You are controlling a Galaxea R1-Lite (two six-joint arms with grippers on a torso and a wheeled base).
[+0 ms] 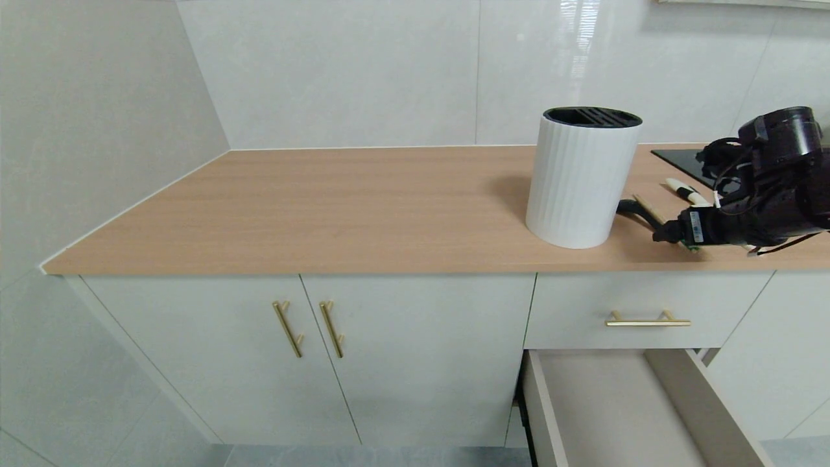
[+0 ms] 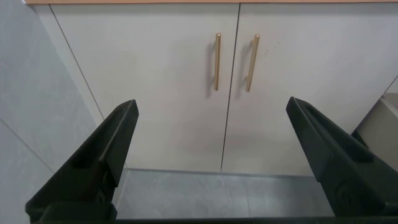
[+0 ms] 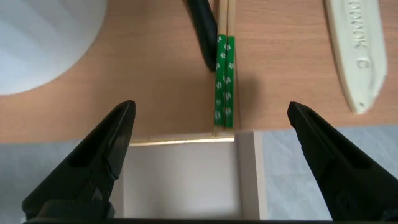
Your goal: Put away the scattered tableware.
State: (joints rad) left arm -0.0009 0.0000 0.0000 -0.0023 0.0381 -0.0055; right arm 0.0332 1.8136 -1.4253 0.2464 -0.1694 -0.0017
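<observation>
A pair of wooden chopsticks (image 3: 224, 81) with green patterned ends lies on the wooden counter (image 1: 337, 207), its green ends at the front edge. A black utensil (image 3: 202, 31) lies beside them and a white utensil (image 3: 357, 56) farther off. My right gripper (image 3: 210, 112) hangs open over the chopsticks' green ends, one finger to each side, touching nothing. In the head view the right gripper (image 1: 671, 232) sits just right of the white ribbed holder (image 1: 580, 181), with the chopsticks (image 1: 648, 207) under it. My left gripper (image 2: 211, 106) is open and low, facing the cabinet doors (image 2: 224, 93).
Below the counter on the right, a drawer (image 1: 616, 408) stands pulled out, with nothing visible inside. A black cooktop (image 1: 681, 159) lies at the back right. Cabinet doors with gold handles (image 1: 311, 327) are shut. Tiled walls bound the counter at the back and left.
</observation>
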